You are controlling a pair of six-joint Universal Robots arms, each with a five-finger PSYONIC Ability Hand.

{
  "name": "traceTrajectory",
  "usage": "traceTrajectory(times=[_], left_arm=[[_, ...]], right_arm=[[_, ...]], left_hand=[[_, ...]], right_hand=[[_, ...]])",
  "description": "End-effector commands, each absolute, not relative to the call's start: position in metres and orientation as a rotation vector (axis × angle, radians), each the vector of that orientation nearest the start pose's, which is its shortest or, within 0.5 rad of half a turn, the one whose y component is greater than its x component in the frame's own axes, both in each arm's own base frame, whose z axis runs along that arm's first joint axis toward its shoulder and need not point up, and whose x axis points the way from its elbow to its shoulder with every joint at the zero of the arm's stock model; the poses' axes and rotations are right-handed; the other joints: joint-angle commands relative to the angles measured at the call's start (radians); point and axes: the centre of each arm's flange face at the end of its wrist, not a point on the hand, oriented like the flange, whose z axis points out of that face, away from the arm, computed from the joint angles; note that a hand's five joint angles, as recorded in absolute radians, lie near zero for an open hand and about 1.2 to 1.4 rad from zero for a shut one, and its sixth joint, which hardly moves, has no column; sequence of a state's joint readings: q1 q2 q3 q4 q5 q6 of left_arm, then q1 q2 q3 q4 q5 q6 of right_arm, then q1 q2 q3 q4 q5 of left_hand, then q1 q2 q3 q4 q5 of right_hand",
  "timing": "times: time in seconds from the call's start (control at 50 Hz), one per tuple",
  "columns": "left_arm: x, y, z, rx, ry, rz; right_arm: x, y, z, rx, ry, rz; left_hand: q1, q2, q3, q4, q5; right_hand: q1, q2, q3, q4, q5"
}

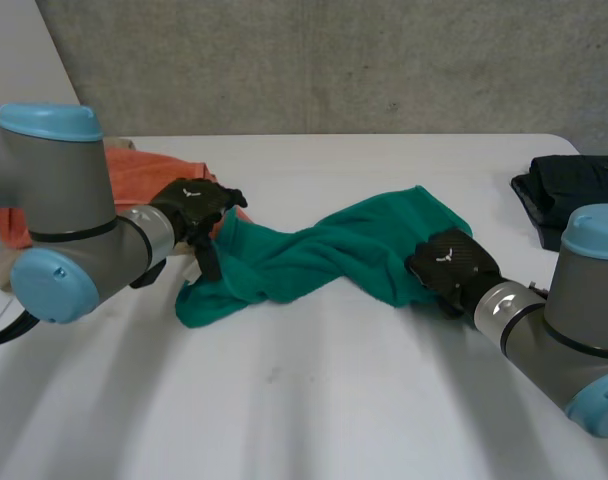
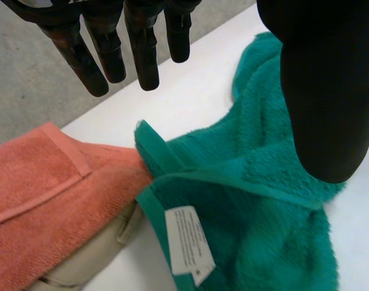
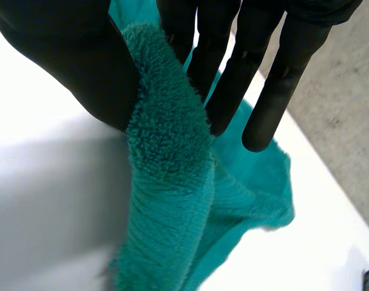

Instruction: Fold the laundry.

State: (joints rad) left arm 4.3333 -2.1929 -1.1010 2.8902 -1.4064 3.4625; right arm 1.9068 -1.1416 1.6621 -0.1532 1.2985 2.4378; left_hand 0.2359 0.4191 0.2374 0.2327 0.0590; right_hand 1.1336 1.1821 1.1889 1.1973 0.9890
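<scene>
A green towel (image 1: 314,258) lies twisted across the middle of the white table (image 1: 314,400). My right hand (image 1: 449,262) pinches its right edge: in the right wrist view a fold of the green towel (image 3: 166,182) sits between the thumb and the straight fingers (image 3: 263,85). My left hand (image 1: 196,212) hovers over the towel's left corner with its fingers (image 2: 142,48) straight and apart from the thumb, holding nothing. Under that hand the green towel (image 2: 251,206) shows a white care label (image 2: 187,242).
An orange towel (image 1: 139,178) lies at the back left, and in the left wrist view the orange towel (image 2: 45,200) rests on a beige cloth (image 2: 93,260). A dark folded garment (image 1: 574,190) sits at the table's right edge.
</scene>
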Motion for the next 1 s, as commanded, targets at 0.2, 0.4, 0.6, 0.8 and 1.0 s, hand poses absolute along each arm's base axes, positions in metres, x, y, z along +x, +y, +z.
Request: traceTrajectory(times=[0.2, 0.4, 0.6, 0.8, 1.0], left_arm=[[-0.322, -0.358, 0.221, 1.125, 2.418, -2.025], [-0.359, -0.338, 0.188, 1.371, 2.546, -1.904], [-0.375, -0.334, 0.195, 1.325, 2.438, -2.017], [-0.328, -0.376, 0.336, 0.747, 1.818, -2.554], [-0.305, -0.343, 0.389, 0.552, 1.505, -2.771]], right_arm=[[0.276, -0.236, 0.275, -1.48, 1.585, -2.145], [0.281, -0.199, 0.35, -1.372, 1.271, -2.227], [0.268, -0.213, 0.378, -1.232, 1.247, -2.263], [0.238, -0.318, 0.343, -1.145, 1.57, -2.382], [0.237, -0.363, 0.347, -1.001, 1.684, -2.587]], left_hand=[[-0.061, -0.245, -0.063, -0.058, -0.059], [-0.061, -0.245, -0.063, -0.058, -0.059], [1.16, 0.977, 1.159, 1.164, 1.163], [1.16, 0.977, 1.159, 1.164, 1.163], [1.16, 0.977, 1.159, 1.164, 1.163]], right_hand=[[0.263, 0.214, 0.207, 0.199, 0.233], [0.263, 0.214, 0.207, 0.199, 0.233], [0.263, 0.214, 0.207, 0.199, 0.233], [0.263, 0.214, 0.207, 0.199, 0.233], [0.263, 0.214, 0.207, 0.199, 0.233]])
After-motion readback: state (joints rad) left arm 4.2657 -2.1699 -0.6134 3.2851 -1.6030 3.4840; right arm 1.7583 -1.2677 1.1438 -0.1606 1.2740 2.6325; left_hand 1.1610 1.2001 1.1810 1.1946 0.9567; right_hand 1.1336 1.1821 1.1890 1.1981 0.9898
